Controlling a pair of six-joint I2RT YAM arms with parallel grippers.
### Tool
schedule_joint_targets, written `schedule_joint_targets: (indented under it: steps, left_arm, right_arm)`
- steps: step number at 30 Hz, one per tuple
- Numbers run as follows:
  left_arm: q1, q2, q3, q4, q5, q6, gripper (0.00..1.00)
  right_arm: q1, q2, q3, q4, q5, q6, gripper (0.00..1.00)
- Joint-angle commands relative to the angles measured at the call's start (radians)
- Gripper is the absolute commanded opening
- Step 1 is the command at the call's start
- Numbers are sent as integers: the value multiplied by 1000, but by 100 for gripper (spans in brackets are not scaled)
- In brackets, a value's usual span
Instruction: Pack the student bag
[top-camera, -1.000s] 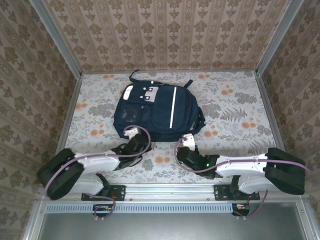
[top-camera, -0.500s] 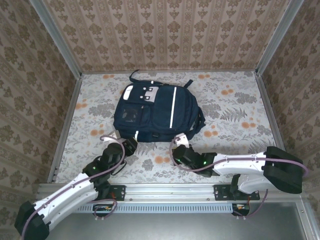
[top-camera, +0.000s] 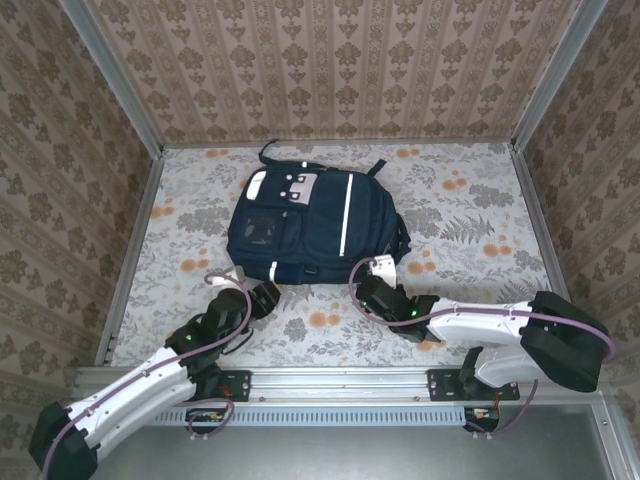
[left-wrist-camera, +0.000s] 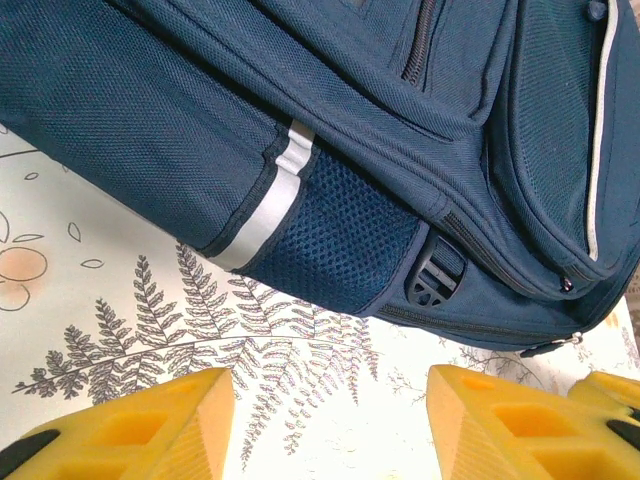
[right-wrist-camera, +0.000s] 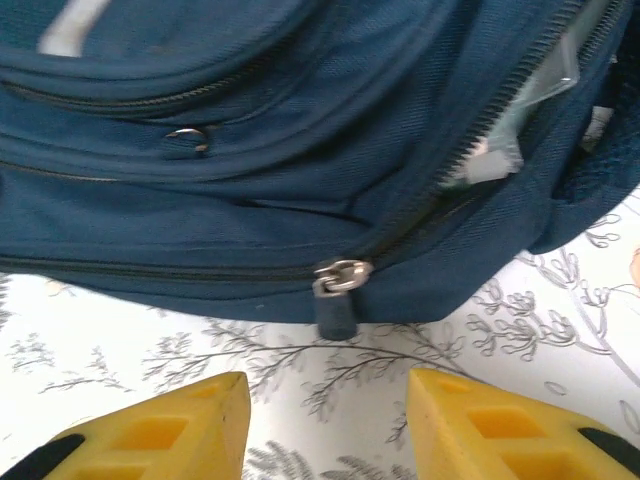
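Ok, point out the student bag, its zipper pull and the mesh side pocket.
student bag (top-camera: 310, 225), top external view, middle of its navy front.
zipper pull (right-wrist-camera: 337, 312), right wrist view, hanging tab below the slider.
mesh side pocket (left-wrist-camera: 335, 235), left wrist view, centre of the mesh.

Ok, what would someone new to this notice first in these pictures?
The big navy student bag lies flat in the middle of the floral table, with the left jaws and right jaws open at its near edge. In the right wrist view a zip pull dangles just ahead of the jaws, and the open zip beside it shows pale contents.
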Motion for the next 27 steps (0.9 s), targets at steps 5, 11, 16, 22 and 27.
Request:
schedule_joint_targets:
  steps: [5,11,16,22,27]
  left_arm:
    - [-13,14,-12,4,-2,7,55]
    - [-16,14,-10,-4,-7,7,56]
    - [-17,14,-9,-8,-12,10,57]
    - [-19,24,-10,10,-8,11,60]
    - [-56,101,-3,104,7,-10,61]
  right_arm:
    - [-28,77,-9,154,-39,-96,47]
    - [-48,197,33,160,-11,-95,43]
    - [-57,204,37,178,23,-117,27]
    - [-53,139,7,160,12,-116,0]
    - [-20,56,-9,136,-20,-115,0]
